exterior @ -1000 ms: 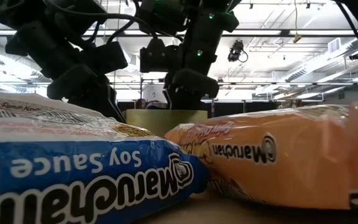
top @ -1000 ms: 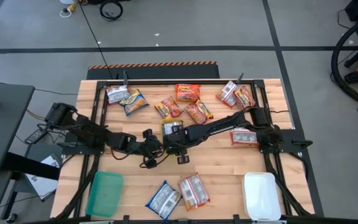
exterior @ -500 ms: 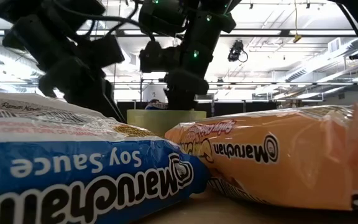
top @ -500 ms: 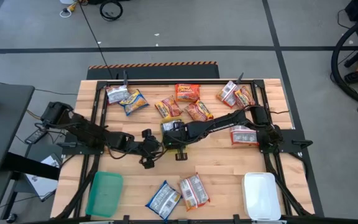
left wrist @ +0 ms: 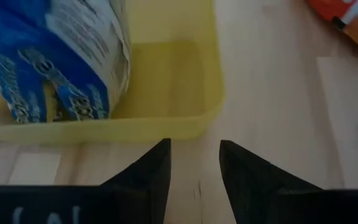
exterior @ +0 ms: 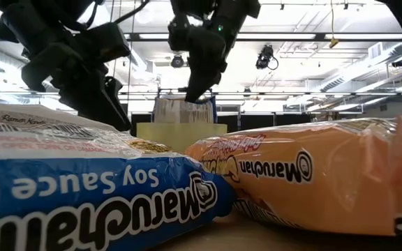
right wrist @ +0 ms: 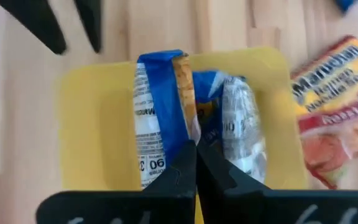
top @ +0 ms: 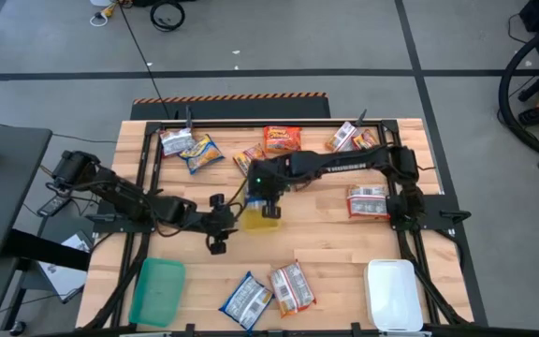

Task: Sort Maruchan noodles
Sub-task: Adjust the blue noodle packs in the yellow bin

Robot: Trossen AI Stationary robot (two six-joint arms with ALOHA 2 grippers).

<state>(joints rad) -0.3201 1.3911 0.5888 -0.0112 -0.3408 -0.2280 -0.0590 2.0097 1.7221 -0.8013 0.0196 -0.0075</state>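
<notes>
Right gripper (right wrist: 196, 163): fingers pinched together on nothing, above the blue Maruchan packets standing in the yellow tray (right wrist: 92, 130). In the low view the packet stands in the tray by itself, its top above the rim. In the high view this gripper (top: 268, 199) sits over the tray (top: 260, 217), at table centre.

Left gripper (left wrist: 194, 171): fingers parted, holding nothing, hovering just beside the tray's near wall (left wrist: 104, 127). In the high view it (top: 219, 225) lies just to the left of the tray, arm stretched across from the table's left edge.

Further out: orange-red packets (top: 282, 140) and mixed packets (top: 190, 148) are scattered along the far side of the wooden table (top: 344, 262); one silver-white packet (top: 368, 201) is to the right; two more packets (top: 269, 290) sit at the near edge. Green tray (top: 157, 290) near left, white tray (top: 393, 292) near right; neither visibly holds a packet.

Step in hand, as judged: arranging the blue packets in the yellow tray. Most of the sort is not yet done.

Next move calls for: parting the empty fingers to work on the packets in the tray. Risk: the packet stands on edge and may tip over the rim.
</notes>
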